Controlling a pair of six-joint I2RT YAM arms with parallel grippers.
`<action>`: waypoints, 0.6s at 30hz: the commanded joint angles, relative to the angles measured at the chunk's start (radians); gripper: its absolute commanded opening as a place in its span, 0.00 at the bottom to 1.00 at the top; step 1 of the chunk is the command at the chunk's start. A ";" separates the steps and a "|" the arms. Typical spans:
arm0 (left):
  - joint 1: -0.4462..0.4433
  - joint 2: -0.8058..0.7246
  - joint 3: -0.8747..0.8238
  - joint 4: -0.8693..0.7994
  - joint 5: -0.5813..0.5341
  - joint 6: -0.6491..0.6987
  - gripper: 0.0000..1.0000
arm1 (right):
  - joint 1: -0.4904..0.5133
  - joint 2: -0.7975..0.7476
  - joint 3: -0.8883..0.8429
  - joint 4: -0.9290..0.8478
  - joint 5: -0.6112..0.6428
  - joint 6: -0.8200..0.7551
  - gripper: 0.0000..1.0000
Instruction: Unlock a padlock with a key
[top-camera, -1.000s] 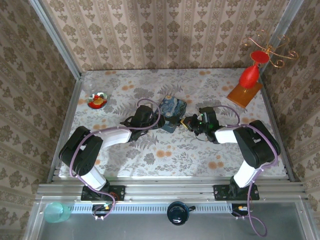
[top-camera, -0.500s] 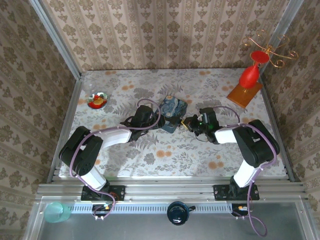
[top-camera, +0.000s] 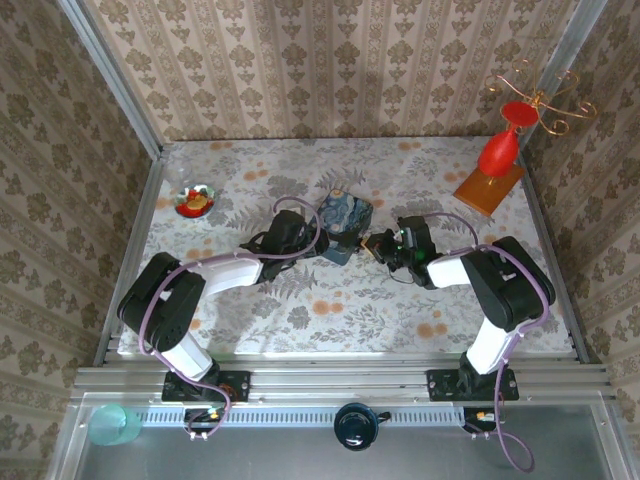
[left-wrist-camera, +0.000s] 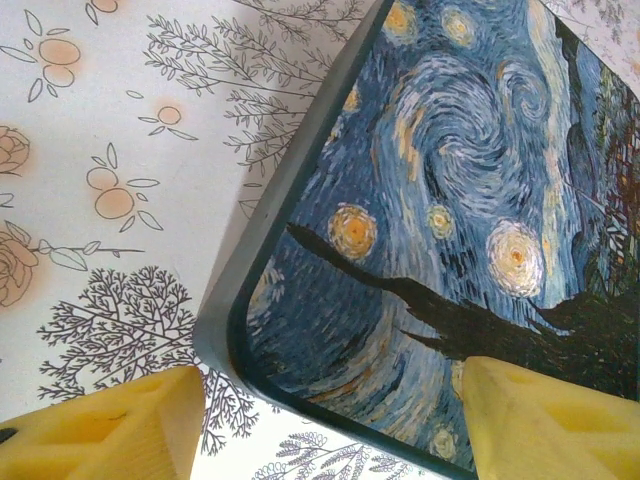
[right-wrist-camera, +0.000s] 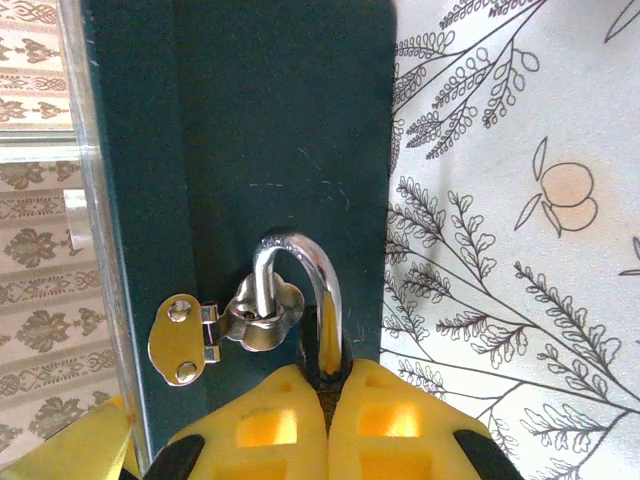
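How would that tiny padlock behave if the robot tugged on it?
The padlock is probably stiff metal; its shiny shackle looks slippery. Since the shackle threads the hasp on the tin, a tug would likely drag the tin too.

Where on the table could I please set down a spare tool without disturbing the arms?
Bare: the near table strip before the blue tin, and the back strip between red dish and red vase. Crowded: around the tin.
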 joint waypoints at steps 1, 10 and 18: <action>0.000 0.028 -0.040 -0.192 -0.023 0.014 0.68 | -0.012 0.001 -0.003 0.064 0.042 0.018 0.00; 0.001 0.036 -0.042 -0.185 -0.014 0.011 0.68 | 0.024 -0.018 -0.015 0.109 0.070 0.038 0.00; -0.001 0.031 -0.042 -0.184 -0.011 0.010 0.68 | 0.117 0.006 0.018 0.109 0.084 0.041 0.00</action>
